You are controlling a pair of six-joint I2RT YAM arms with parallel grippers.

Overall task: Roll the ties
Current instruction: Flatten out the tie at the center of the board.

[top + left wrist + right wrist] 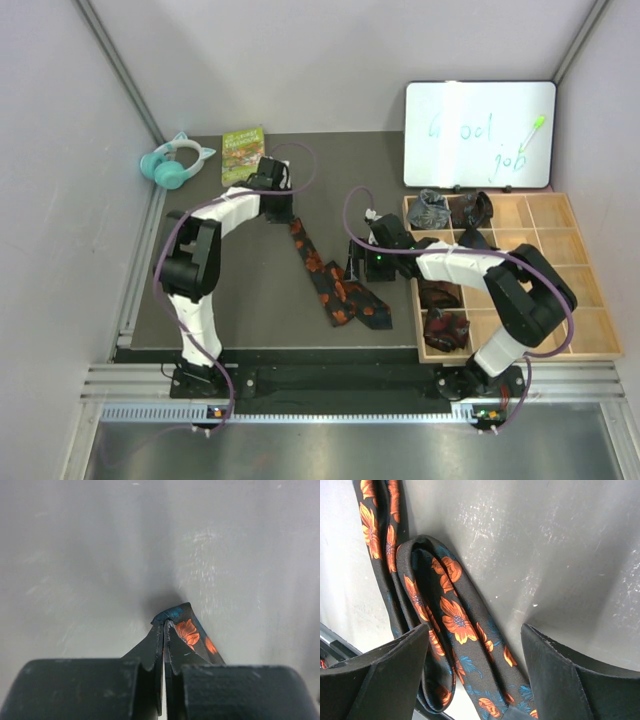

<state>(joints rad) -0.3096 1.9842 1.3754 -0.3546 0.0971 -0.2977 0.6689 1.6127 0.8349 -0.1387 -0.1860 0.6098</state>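
Observation:
A black tie with orange flowers (330,277) lies stretched on the dark mat, its wide end folded at the front. My left gripper (278,213) is shut on the tie's narrow far end (184,626), pinched between the fingers. My right gripper (357,270) is open, its fingers (395,670) either side of the folded wide part of the tie (455,625). Rolled ties sit in the wooden tray: a grey one (428,209), a dark brown one (470,209) and a maroon one (445,329).
The wooden compartment tray (560,260) stands at the right. A whiteboard (478,134) leans at the back right. A green book (242,153) and teal cat-ear headphones (176,163) lie at the back left.

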